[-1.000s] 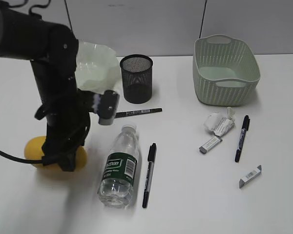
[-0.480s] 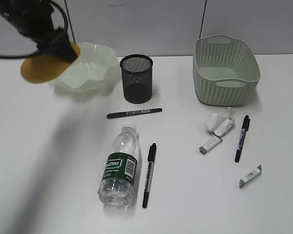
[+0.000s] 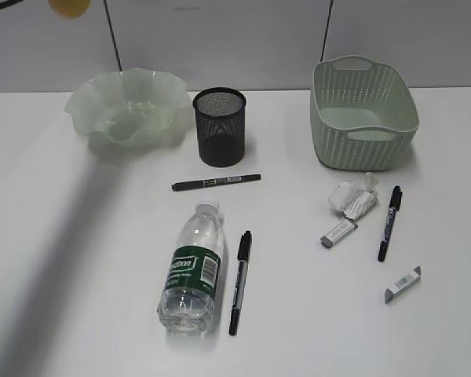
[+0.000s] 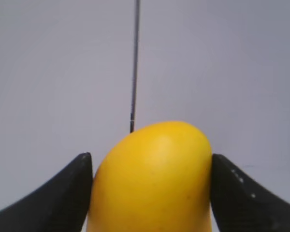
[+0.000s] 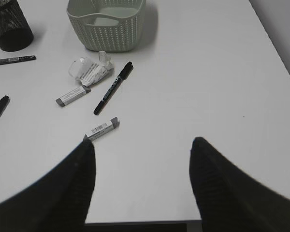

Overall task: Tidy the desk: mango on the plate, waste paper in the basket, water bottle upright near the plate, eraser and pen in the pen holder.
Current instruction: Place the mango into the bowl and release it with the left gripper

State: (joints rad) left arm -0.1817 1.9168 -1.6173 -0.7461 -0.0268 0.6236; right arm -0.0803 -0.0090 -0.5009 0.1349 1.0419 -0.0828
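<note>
Mango (image 4: 152, 179) fills the left wrist view, clamped between the two black jaws of the left gripper (image 4: 151, 191), one jaw touching each side of it, with a grey wall behind. In the exterior view only a sliver of the fruit shows at the top edge, high above the plate (image 3: 90, 110), which sits bare on the white bench (image 3: 78, 275).

Taking the pen holder (image 3: 220, 126) as the landmark: the plate is just to its left, the basket (image 3: 363, 118) well to its right. One pen (image 3: 216, 182) lies near the holder's front. Further forward, the bottle (image 3: 191, 271) lies on its side, cap toward the holder, with a second pen (image 3: 239, 281) close alongside it on the right. Right and forward of the holder, in front of the basket, sits the waste paper (image 3: 352, 198); an eraser (image 3: 337, 233) is just in front of the wad, a third pen (image 3: 389, 222) is to the right of both, and a second eraser (image 3: 402, 283) lies furthest out.

The right gripper (image 5: 142, 159) hangs over the bare bench, jaws spread apart with nothing between them; the second eraser is just beyond its left jaw.
</note>
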